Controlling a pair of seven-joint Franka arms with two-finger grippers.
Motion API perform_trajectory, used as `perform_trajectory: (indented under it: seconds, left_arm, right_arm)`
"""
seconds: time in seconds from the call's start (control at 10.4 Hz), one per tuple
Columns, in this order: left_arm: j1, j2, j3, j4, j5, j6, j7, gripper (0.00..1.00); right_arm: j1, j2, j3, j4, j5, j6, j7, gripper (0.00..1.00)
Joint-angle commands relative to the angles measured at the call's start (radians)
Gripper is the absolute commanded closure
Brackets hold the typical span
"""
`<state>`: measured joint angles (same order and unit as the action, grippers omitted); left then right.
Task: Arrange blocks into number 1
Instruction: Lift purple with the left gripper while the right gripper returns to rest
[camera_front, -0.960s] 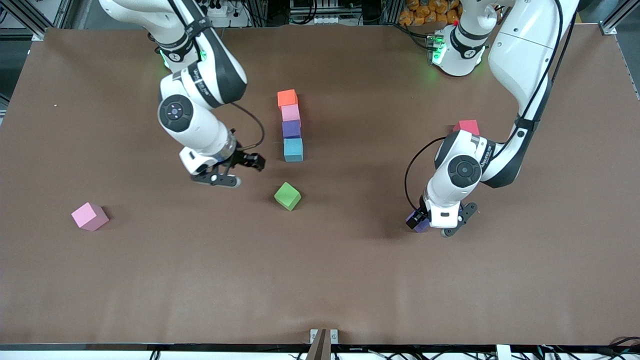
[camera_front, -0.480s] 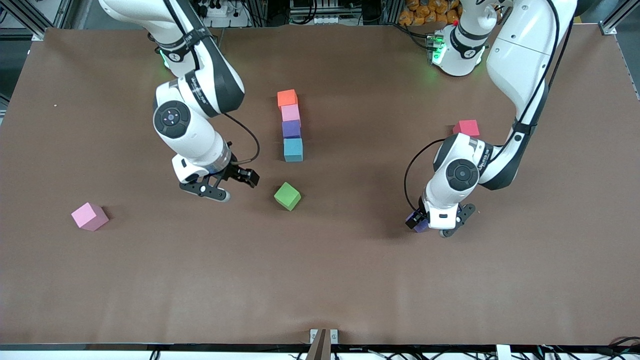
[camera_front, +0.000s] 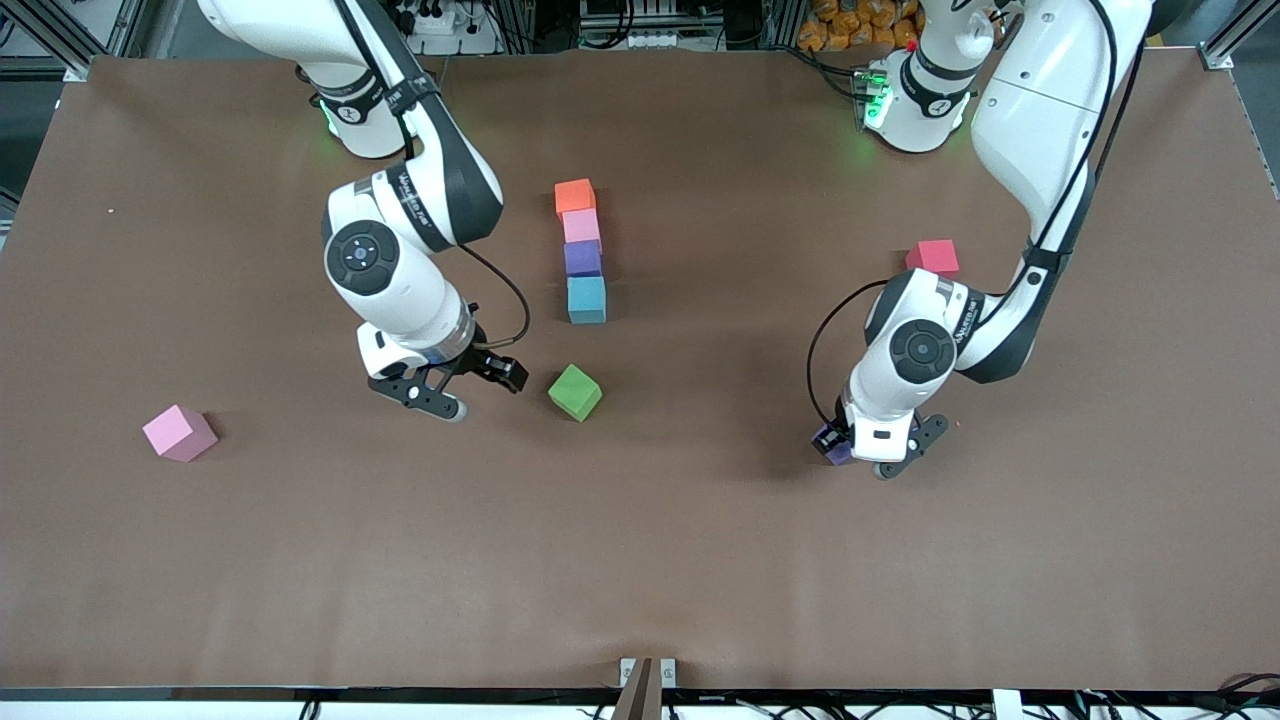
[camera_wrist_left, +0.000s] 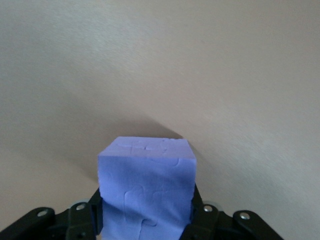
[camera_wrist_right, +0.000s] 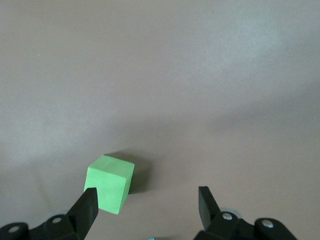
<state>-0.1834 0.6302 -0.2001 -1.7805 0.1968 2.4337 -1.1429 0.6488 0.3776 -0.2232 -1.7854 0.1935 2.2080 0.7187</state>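
Toward the right arm's end of the desk (camera_front: 700, 560) sits a lone pink block (camera_front: 179, 432), matte and foam-like. Next, the right end effector (camera_front: 470, 390) hangs high with fingers spread, just beside the tilted green block (camera_front: 575, 391). At mid-desk runs a touching line: orange block (camera_front: 575, 196), pink cube (camera_front: 582, 226), purple cube (camera_front: 583, 258), light blue block (camera_front: 586, 299). Onward, the left end effector (camera_wrist_left: 147, 220) pinches a purple block (camera_wrist_left: 146, 190), jigsaw seams on its face, mostly hidden from the front. A red block (camera_front: 933, 256) peeks out above that wrist, partly cut off.
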Motion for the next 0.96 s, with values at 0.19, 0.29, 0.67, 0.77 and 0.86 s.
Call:
perform_trajectory:
  seconds: [0.19, 0.29, 0.67, 0.77, 0.86]
  left_arm:
    - [-0.198, -0.026, -0.001, 0.046, 0.039, -0.030, -0.008, 1.00]
    - [-0.249, -0.032, -0.002, 0.081, 0.029, -0.079, -0.009, 1.00]
    - [-0.434, -0.003, -0.005, 0.185, 0.021, -0.136, -0.063, 1.00]
    - [-0.461, 0.023, -0.004, 0.219, 0.013, -0.136, -0.057, 1.00]
    - [-0.488, 0.058, -0.004, 0.269, 0.015, -0.136, -0.049, 1.00]
  right_arm:
    - [-0.170, -0.037, 0.008, 0.009, -0.012, -0.056, -0.345, 0.08]
    - [-0.207, -0.046, 0.010, 0.007, -0.012, -0.059, -0.404, 0.08]
    - [-0.368, -0.065, 0.031, 0.009, -0.016, -0.102, -0.719, 0.07]
    - [-0.383, -0.077, 0.031, 0.011, -0.028, -0.100, -0.755, 0.07]
    - [-0.394, -0.104, 0.031, 0.009, -0.082, -0.100, -0.766, 0.07]
